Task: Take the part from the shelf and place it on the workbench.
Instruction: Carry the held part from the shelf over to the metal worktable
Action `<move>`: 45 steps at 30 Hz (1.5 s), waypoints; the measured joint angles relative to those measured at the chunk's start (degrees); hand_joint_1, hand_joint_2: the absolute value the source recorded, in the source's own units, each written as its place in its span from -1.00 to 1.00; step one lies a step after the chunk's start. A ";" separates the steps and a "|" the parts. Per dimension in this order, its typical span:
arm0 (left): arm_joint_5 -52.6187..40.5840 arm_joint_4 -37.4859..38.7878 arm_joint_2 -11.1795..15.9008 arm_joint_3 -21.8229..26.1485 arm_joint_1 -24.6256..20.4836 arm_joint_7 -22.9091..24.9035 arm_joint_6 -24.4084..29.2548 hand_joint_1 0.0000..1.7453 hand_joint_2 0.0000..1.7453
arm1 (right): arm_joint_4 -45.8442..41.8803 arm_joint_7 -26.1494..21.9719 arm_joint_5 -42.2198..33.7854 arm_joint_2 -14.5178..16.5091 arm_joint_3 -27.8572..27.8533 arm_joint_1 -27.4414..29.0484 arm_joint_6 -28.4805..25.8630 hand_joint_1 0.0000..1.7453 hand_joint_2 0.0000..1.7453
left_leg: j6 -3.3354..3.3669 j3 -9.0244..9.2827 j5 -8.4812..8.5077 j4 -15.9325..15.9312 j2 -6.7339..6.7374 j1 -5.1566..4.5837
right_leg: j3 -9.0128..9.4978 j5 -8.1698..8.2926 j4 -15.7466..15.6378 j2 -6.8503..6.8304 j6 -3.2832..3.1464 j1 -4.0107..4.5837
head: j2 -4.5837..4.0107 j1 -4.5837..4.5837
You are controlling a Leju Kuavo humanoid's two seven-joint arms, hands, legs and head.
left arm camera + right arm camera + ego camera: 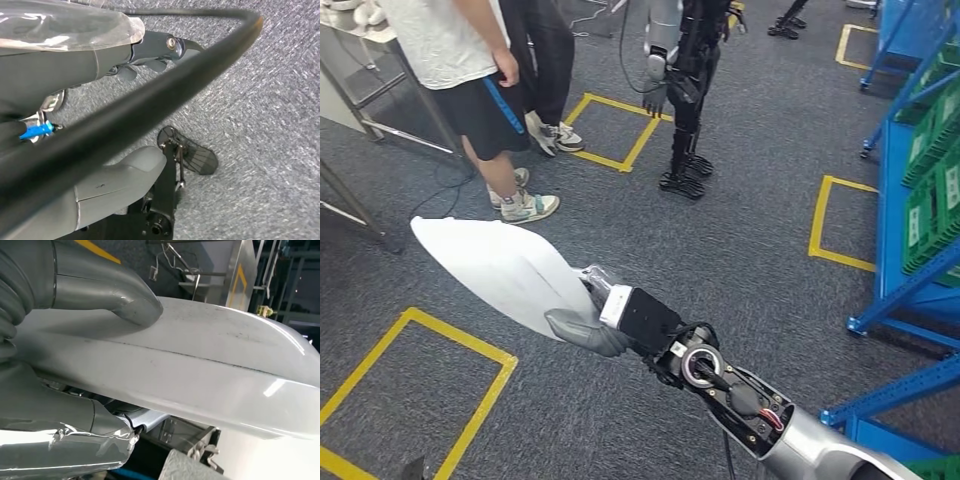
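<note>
Right arm [773,410] enters the head view at 5 o'clock, silver with an exposed wrist ring, reaching toward 10 o'clock. Right hand [595,325] grips the white part [501,262] at its near end, grey thumb pressed on top and fingers wrapped under it; right wrist view shows the same clamp, thumb [128,302] flat on the glossy white shell [211,370]. Part is a long curved leaf-shaped shell, held in the air over the grey carpet [743,240], its tip pointing to 10 o'clock. Left hand [113,60] hangs above the carpet in the left wrist view, holding nothing, fingers roughly straight; how far apart they are, cannot tell. A black cable [158,90] crosses that view. Yellow tape square [418,390] on the floor at 7 o'clock. Blue shelf [901,250] with green bins [935,200] at 3 o'clock. Person's legs [497,150] in white sneakers at 11 o'clock, beside a metal table frame [365,90]. Another robot [686,80] stands at 12 o'clock.
</note>
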 joint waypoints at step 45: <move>1.01 0.13 0.15 1.69 0.13 0.71 1.07 -1.00 1.00 | 1.14 -0.99 -1.38 1.44 -0.17 -1.15 1.94 0.96 1.00 | -2.08 -4.73 -3.01 7.12 -2.55 -0.44 | 4.88 8.25 -12.79 1.48 -3.11 -0.05 | 0.00 0.90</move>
